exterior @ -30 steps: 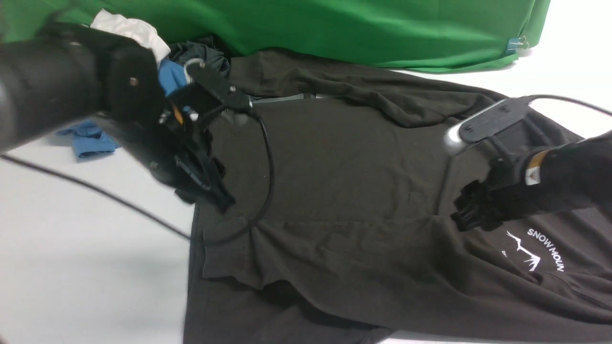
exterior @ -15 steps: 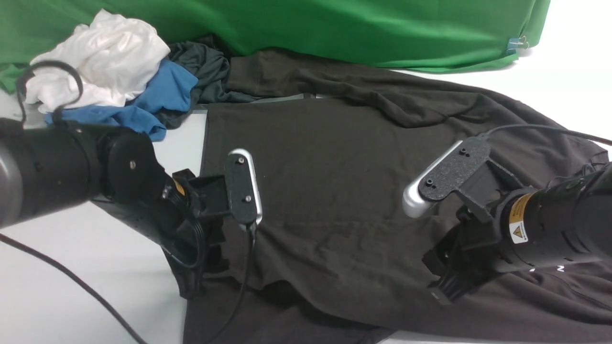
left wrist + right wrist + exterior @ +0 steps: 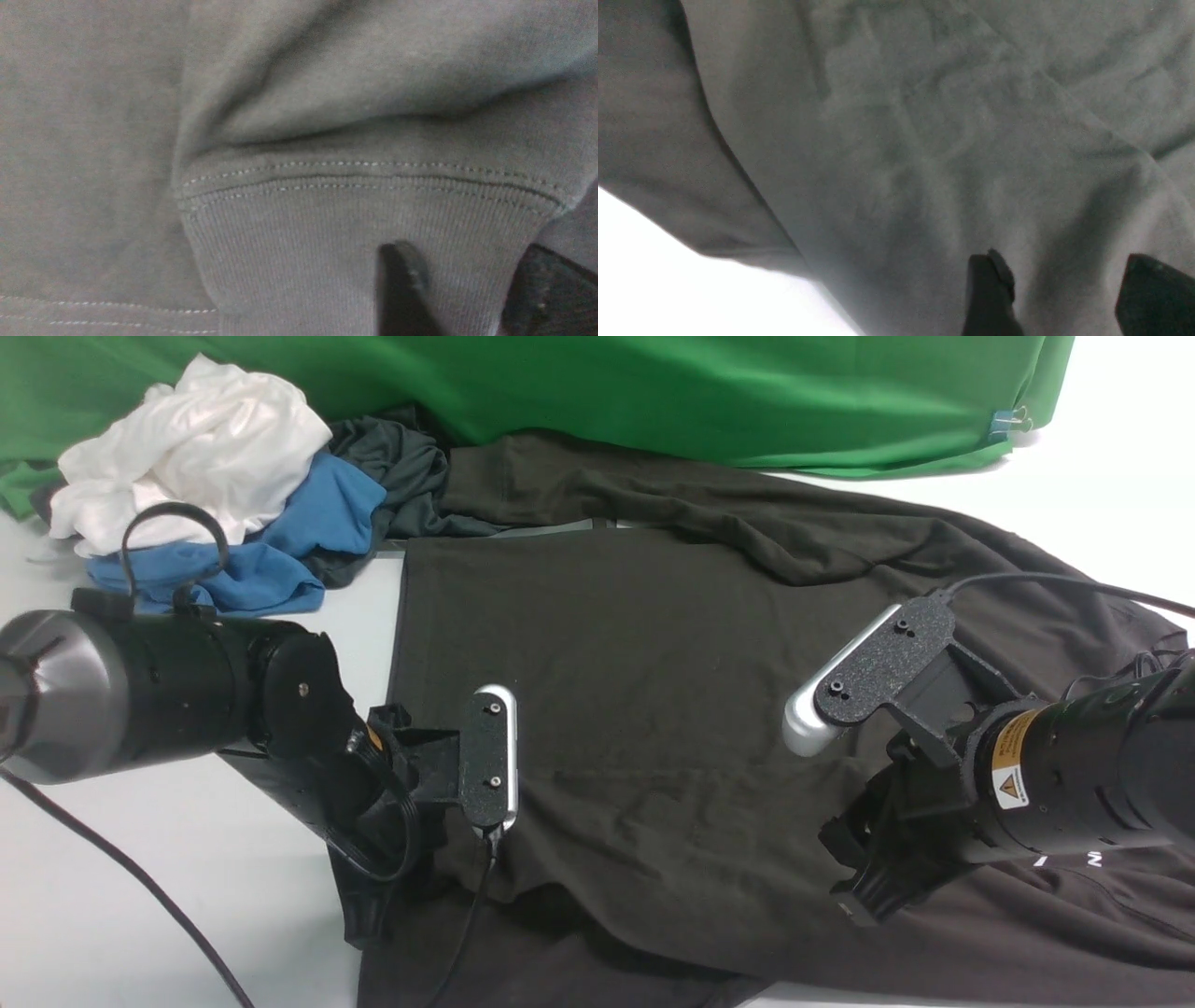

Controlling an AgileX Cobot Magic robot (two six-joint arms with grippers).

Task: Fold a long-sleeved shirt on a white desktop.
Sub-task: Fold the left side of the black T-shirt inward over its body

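The long-sleeved shirt, charcoal black, lies spread over the white desktop, a fold running across its near part. My left gripper points down at the shirt's left edge. In the left wrist view its jaws stand apart, with the ribbed sleeve cuff lying flat between them. My right gripper hangs low over the near right part of the shirt. Its fingers are spread, with the fabric below them. My right arm covers most of the chest logo.
A heap of white, blue and dark grey garments lies at the back left. The green backdrop closes off the far side. A black cable trails across the desk under my left arm.
My left arm swung from the back left toward the front and came down at the shirt's left edge. My right arm moved nearer, covering the logo.
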